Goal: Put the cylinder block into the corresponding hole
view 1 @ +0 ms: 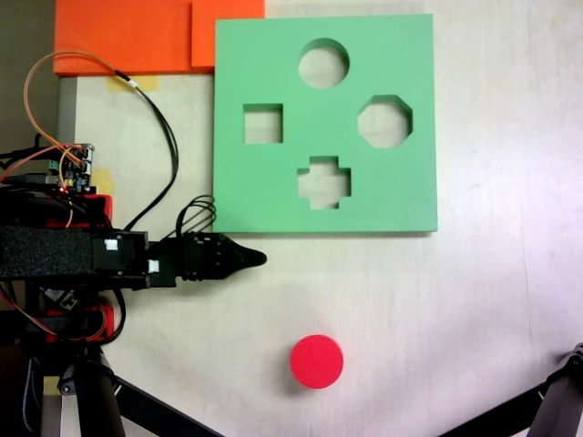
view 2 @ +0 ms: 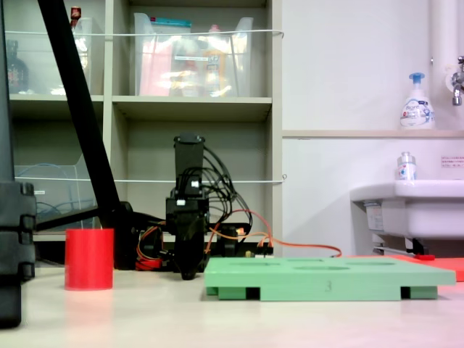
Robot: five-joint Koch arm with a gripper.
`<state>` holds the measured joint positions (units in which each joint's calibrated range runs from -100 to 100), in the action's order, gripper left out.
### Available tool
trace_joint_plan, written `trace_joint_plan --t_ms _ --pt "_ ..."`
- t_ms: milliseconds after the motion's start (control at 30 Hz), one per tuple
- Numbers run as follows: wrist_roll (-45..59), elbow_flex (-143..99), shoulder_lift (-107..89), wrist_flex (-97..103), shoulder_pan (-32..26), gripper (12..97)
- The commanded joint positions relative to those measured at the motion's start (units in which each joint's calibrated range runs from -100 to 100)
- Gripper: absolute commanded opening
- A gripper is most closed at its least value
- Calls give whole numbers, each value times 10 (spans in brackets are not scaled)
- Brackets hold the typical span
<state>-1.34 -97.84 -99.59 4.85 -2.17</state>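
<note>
The cylinder block (view 1: 316,361) is a short bright red foam cylinder standing upright on the pale table, below the green board in a fixed view; from the side the cylinder block (view 2: 88,259) stands left of the arm. The green foam board (view 1: 273,196) lies flat, and its circular cut-out (view 1: 323,63) is at the far top edge. My gripper (view 1: 261,259) rests low at the board's lower left corner, pointing right, jaws partly open and holding nothing. In the side view the gripper (view 2: 188,274) hangs tip-down just left of the board (view 2: 326,279).
The board also has a square cut-out (view 1: 262,124), an octagonal one (view 1: 384,121) and a cross-shaped one (view 1: 323,182). Orange foam sheets (view 1: 127,36) lie at the top left. Black tripod legs (view 1: 556,410) cross the lower corners. Loose wires (view 1: 164,137) trail by the arm base.
</note>
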Motion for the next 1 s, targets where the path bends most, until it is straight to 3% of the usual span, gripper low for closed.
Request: trace_joint_plan --t_ms 0,800,967 --pt "-2 -22 -4 -34 0 498" --pt "-3 -22 -4 -35 0 494" --pt "-69 -22 -4 20 17 511"
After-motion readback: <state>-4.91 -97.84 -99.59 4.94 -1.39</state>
